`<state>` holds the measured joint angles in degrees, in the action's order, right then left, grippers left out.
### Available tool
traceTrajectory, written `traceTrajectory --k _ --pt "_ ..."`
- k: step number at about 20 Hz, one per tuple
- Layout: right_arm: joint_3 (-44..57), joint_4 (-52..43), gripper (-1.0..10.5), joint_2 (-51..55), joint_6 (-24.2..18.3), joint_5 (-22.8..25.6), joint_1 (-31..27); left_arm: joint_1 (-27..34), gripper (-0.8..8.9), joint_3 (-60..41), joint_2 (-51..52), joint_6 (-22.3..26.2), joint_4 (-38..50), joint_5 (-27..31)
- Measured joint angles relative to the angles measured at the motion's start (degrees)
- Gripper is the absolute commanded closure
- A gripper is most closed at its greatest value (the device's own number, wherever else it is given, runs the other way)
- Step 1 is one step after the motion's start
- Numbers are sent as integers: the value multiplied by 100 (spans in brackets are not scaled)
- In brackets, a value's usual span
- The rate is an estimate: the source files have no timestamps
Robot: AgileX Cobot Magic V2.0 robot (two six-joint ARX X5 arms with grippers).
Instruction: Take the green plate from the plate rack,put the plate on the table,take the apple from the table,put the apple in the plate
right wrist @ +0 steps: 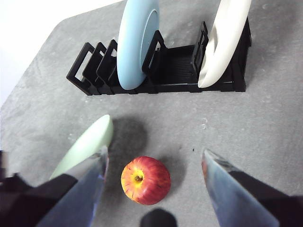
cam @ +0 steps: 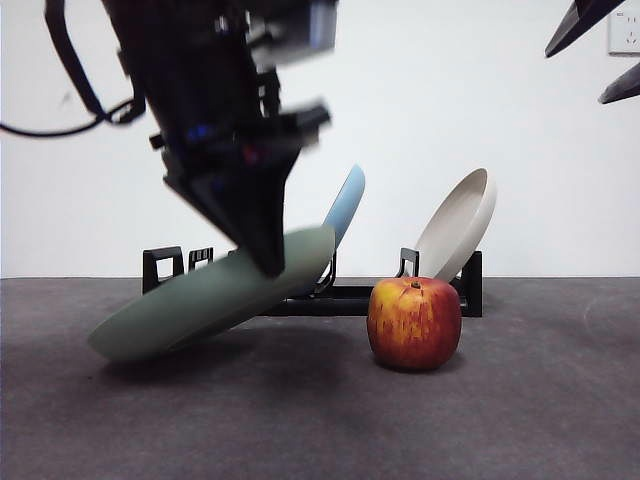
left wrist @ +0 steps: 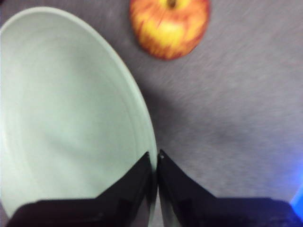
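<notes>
My left gripper (cam: 272,262) is shut on the rim of the green plate (cam: 205,298) and holds it tilted, low over the table (cam: 540,400), its far edge near the surface. In the left wrist view the gripper (left wrist: 155,155) pinches the plate's rim (left wrist: 61,118). The red apple (cam: 414,322) stands on the table to the right of the plate, in front of the black plate rack (cam: 340,298); it also shows in the left wrist view (left wrist: 169,26). My right gripper (right wrist: 154,163) is open, high above the apple (right wrist: 145,180); the plate (right wrist: 85,144) and rack (right wrist: 180,66) show there too.
A blue plate (cam: 347,205) and a beige plate (cam: 458,225) stand upright in the rack; both show in the right wrist view, blue (right wrist: 137,40) and beige (right wrist: 227,38). A white wall with a socket (cam: 624,30) is behind.
</notes>
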<state>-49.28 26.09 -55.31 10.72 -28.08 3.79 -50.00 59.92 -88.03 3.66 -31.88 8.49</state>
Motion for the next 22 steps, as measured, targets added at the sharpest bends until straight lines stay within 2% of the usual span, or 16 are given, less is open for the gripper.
traceTrajectory --k 4,5,7,8,11,13,14,17,19,22 --pt "0 2 612 0 0 2 0 -11 805 2 -424 234 249 9" --pt "0 2 612 -2 0 -2 0 -11 751 2 -459 254 282 -13" --pt "0 2 611 0 0 -4 0 -11 501 2 -468 251 278 -87" --pt "0 2 602 0 0 -13 0 -2 432 2 -483 249 271 -92" --pt "0 2 589 0 0 -33 57 35 434 9 -485 76 260 -96" --pt "-13 7 471 -2 -4 -37 168 46 435 13 -367 -105 289 -94" --pt "-68 17 424 -17 -13 -35 243 46 436 13 -146 -208 363 -96" --pt "-472 162 423 -286 -131 79 605 68 436 83 887 -485 457 -79" --pt "-920 588 423 -706 -369 516 1023 127 436 107 1733 -586 461 107" --pt "-1644 1327 422 -1646 -866 1377 1755 275 436 109 3040 -636 428 831"
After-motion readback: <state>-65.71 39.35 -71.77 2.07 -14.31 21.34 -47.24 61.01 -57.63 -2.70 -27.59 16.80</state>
